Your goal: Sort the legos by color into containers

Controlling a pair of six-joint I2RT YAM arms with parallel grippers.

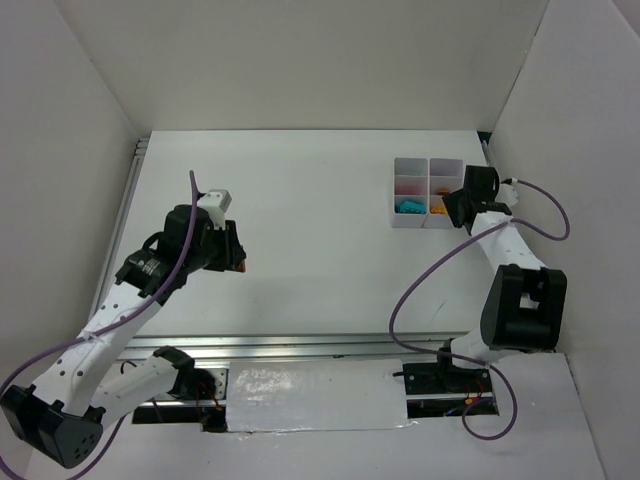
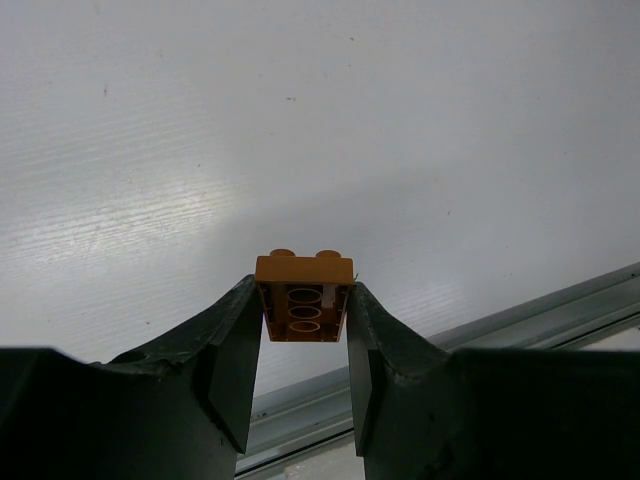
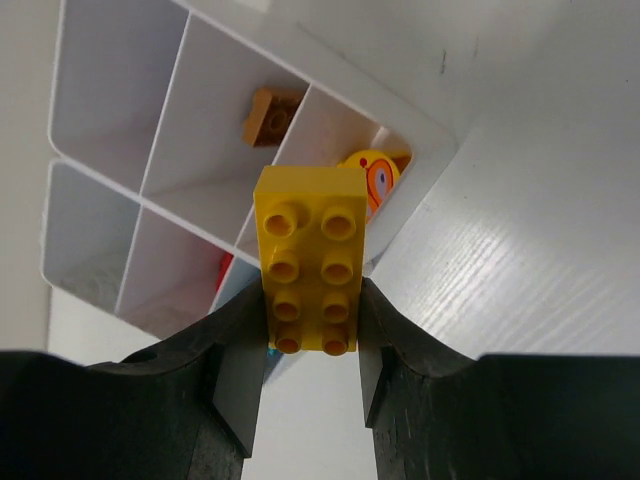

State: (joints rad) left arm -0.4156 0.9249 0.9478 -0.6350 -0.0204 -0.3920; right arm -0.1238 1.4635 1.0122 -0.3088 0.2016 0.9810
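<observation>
My left gripper (image 2: 302, 312) is shut on an orange studded brick (image 2: 300, 298), held above the bare white table; in the top view it (image 1: 240, 262) is left of centre, far from the tray. My right gripper (image 3: 310, 335) is shut on a yellow brick (image 3: 310, 255) with two rows of studs, just over the near corner of the whitish organiser tray (image 3: 180, 60). The tray (image 1: 396, 190) sits at the back right. Its cells hold an orange-brown brick (image 3: 268, 115), an orange oval piece (image 3: 378, 178), something red (image 3: 222, 270) and a cyan brick (image 1: 408, 206).
White walls enclose the table on the left, back and right. A metal rail (image 2: 560, 300) runs along the table's near edge. Purple cables loop from both arms; the right arm's base (image 1: 420, 379) stands by the rail, far in front of the tray.
</observation>
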